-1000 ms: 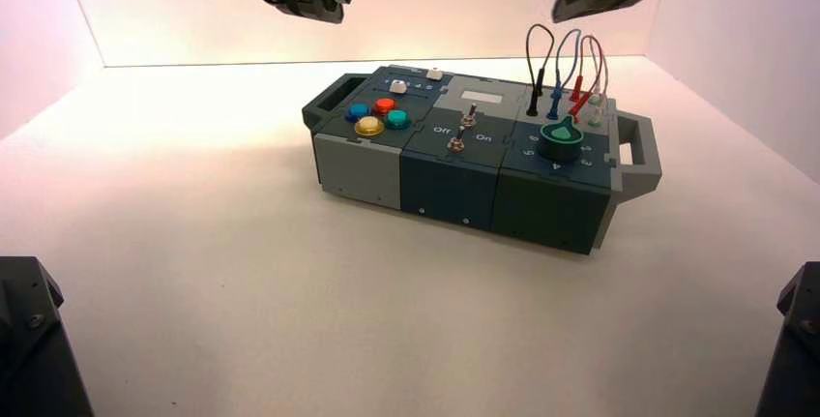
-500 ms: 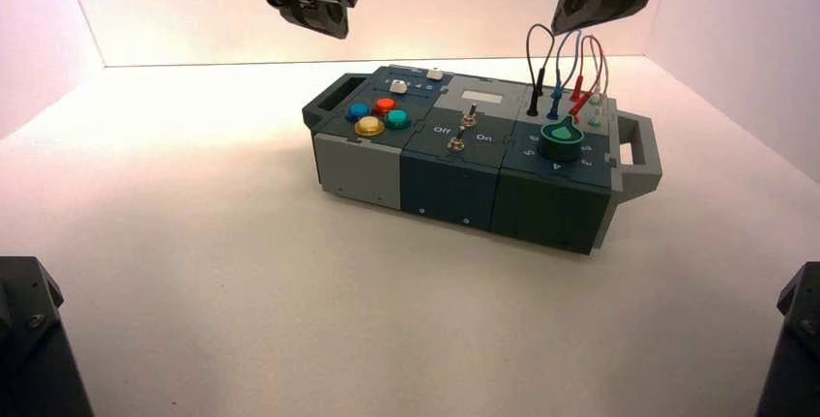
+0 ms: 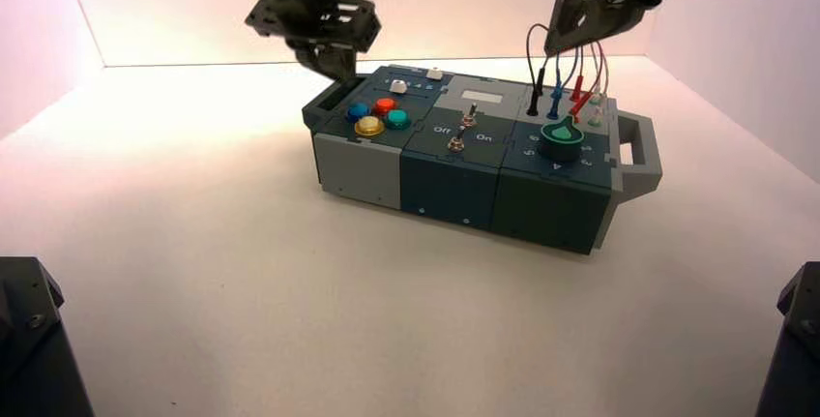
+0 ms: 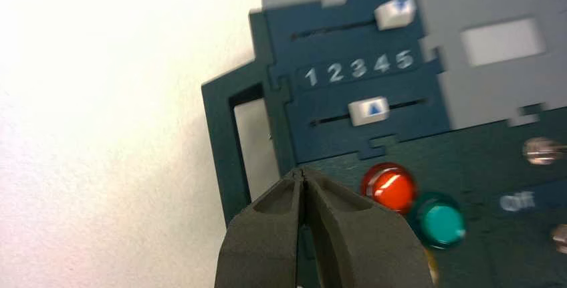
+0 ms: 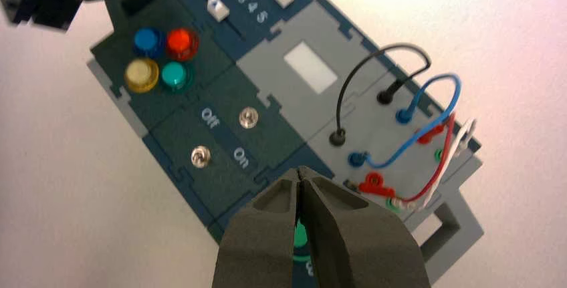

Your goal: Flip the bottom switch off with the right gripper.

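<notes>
"What's the setting?"

"Pale walls (image 3: pixel 464 11) at the far side and both flanks, around a broad, light table (image 3: pixel 242 291). The box (image 3: pixel 541 204) sits on it slightly askew, buttons to the left, wires (image 3: pixel 530 49) far right. That leaves its near edge uncluttered, handy for reaching the switches."

"And the grippers?"

"The left gripper (image 3: pixel 338 76) hangs by the box's left handle, clenched on nothing. The right gripper (image 3: pixel 553 47) is above the far right part, by the wires; its jaws are pressed together too, with nothing between them. That makes a narrow tip, I'd say, suited to pushing a tiny lever rather than gripping it."

"Where's that lever?"

"The bottom switch (image 3: pixel 456 144) is the nearer of two silver ones, mid-box, left of the green knob (image 3: pixel 560 140). Neither gripper touches it. I'd bring the right one nearer and leftward, clear of the knob, then nudge toward 'Off'."
</notes>
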You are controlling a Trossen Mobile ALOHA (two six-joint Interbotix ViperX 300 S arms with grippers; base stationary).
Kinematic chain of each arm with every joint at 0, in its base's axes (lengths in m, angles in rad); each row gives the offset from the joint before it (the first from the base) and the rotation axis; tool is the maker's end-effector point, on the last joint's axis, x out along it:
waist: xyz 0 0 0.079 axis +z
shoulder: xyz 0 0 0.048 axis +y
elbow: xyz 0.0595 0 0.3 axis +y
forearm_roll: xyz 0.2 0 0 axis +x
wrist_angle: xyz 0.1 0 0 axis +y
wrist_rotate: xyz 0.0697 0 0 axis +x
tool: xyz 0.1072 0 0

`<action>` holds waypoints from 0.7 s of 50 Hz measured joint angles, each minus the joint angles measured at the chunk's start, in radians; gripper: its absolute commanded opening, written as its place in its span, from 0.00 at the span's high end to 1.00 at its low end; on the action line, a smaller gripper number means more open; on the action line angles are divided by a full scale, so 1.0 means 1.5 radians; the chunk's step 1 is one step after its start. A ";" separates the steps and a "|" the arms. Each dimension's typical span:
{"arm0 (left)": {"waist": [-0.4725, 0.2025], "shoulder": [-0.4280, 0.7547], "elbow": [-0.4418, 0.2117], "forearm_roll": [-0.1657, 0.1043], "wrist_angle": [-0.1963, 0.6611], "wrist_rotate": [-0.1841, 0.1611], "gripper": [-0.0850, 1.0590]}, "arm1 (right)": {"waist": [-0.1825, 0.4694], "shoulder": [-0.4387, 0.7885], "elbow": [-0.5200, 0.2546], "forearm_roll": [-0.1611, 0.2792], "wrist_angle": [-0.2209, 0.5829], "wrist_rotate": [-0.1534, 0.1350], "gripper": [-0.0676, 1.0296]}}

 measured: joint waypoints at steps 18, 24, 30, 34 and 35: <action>0.031 0.014 -0.006 -0.001 0.000 -0.004 0.95 | 0.045 0.008 0.000 0.000 0.017 -0.005 0.96; 0.032 0.022 -0.012 0.000 0.000 -0.004 0.95 | 0.045 0.014 0.000 0.000 0.021 -0.005 0.96; 0.028 0.036 -0.020 -0.001 0.000 -0.004 0.95 | 0.045 0.026 0.000 0.000 0.021 -0.005 0.96; 0.028 0.041 -0.024 -0.001 0.000 -0.004 0.95 | 0.045 0.035 0.000 0.000 0.022 -0.006 0.96; 0.028 0.043 -0.026 -0.002 0.000 -0.005 0.95 | 0.045 0.039 0.000 0.000 0.021 -0.005 0.96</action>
